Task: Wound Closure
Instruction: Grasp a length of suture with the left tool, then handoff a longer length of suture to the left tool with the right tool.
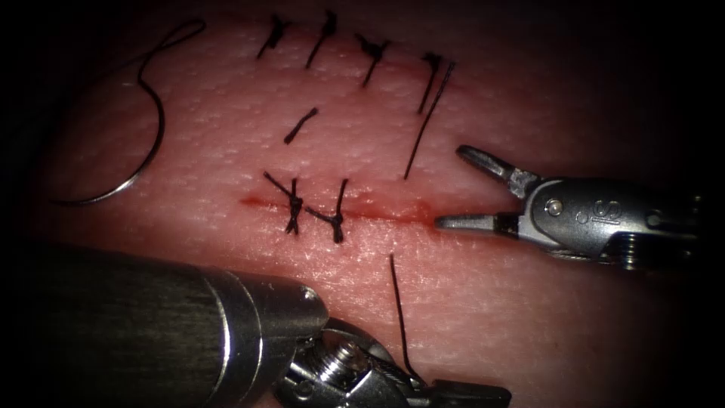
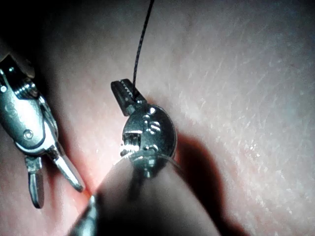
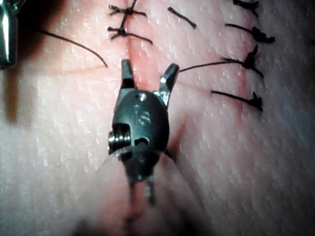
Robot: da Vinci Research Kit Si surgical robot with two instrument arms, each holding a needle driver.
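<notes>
**Needle parked on the tissue, left tool clamped on thread**

On the far left of the pale pink pork-belly tissue (image 1: pixel 529 317) in the endoscope view, the thin curved steel needle (image 1: pixel 143 162) lies flat on the surface, not in the tissue, with no tool on it and black thread trailing from its far end. The short red-lined cut (image 1: pixel 393 215) runs left to right mid-scene with two dark knotted stitches (image 1: pixel 313 205) across its left part. The right arm's silver needle driver (image 1: pixel 453 189) sits at the cut's right end, jaws spread wide, holding nothing. The left arm's steel tool (image 1: pixel 468 393) is at the near edge, with a black thread strand (image 1: pixel 399 310) rising from it toward the cut.

Left wrist view: the left tool (image 2: pixel 125 93) has its jaws pinched together on that strand (image 2: pixel 140 44); the right tool (image 2: pixel 51 179) hangs nearby, jaws apart.

Right wrist view: the right tool (image 3: pixel 147 71) straddles the cut (image 3: pixel 142 54) with jaws open and empty, just near the two stitches (image 3: pixel 125 22). A loose thread end (image 3: pixel 74 44) lies left of it.
</notes>
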